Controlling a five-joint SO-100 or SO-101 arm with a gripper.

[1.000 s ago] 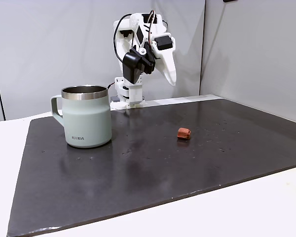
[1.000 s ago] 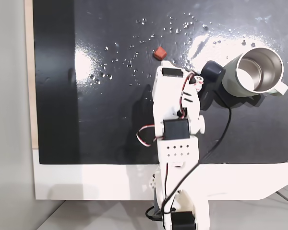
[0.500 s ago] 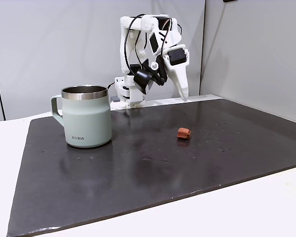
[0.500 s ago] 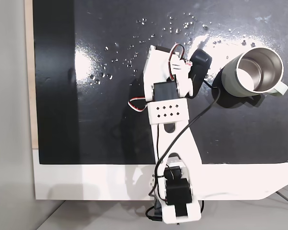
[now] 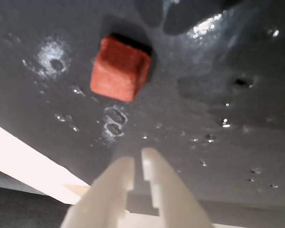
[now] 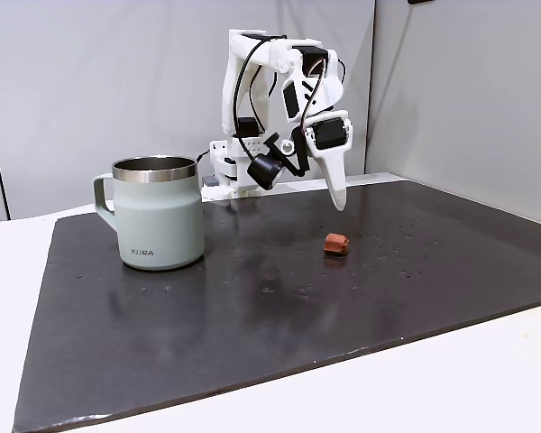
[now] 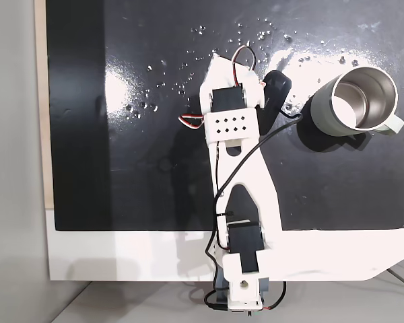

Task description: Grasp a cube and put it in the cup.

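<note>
the white arm rises from its base, folds at the elbow and reaches forward, its wrist bent so the gripper points downward. in the wrist view the gripper has its jaws nearly together, holding nothing.

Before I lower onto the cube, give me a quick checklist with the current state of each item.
1. Cube free on the mat, nothing touching it: ok.
2. Gripper above the cube, not yet down: ok.
3. Jaws open enough to straddle the cube: not ok; the wrist view shows the fingers nearly together with only a thin gap.
4. Cube lined up with the fingers: cannot tell; in the wrist view it sits slightly left of the gap.
5. Cup upright, mouth clear: ok.
6. Path from cube to cup unobstructed: ok.
</note>
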